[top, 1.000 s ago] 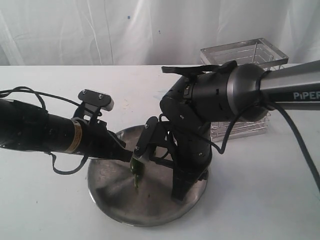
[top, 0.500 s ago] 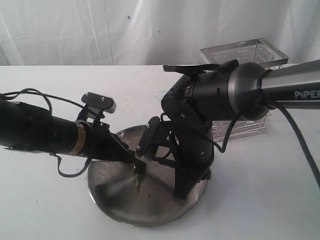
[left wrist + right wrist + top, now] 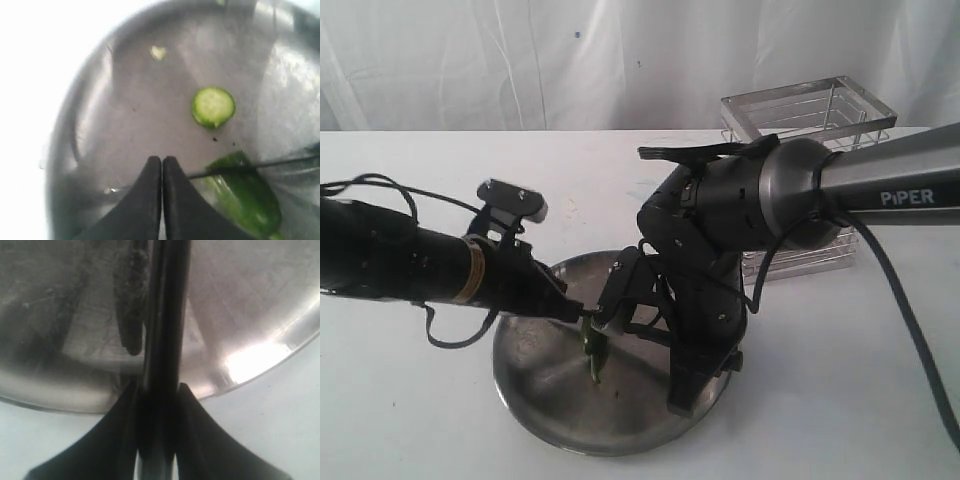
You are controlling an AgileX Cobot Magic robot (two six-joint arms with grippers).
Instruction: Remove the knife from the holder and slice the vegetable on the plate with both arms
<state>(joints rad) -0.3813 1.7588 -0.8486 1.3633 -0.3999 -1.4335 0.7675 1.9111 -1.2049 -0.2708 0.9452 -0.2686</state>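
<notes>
The steel plate [image 3: 545,400] lies at the table's front middle. On it is the green chilli [image 3: 592,346], with my left gripper [image 3: 577,314] shut right beside it. In the left wrist view the shut fingertips [image 3: 161,161] touch down next to the chilli [image 3: 247,200]; nothing shows between them. The knife's thin dark blade [image 3: 260,165] lies across the chilli, and a cut round slice [image 3: 213,106] rests further out. My right gripper [image 3: 682,392] points down at the plate's right rim, shut on the knife [image 3: 167,315], whose handle fills its jaws [image 3: 159,389].
The wire holder [image 3: 820,115] stands behind the right arm at the back right. A small pale scrap [image 3: 158,52] lies on the plate [image 3: 100,125]. A white curtain closes the back, and white tabletop surrounds the plate.
My right arm has sunk and shifted slightly left over the plate with the knife. The left gripper has stayed by the chilli, only wavering a little.
</notes>
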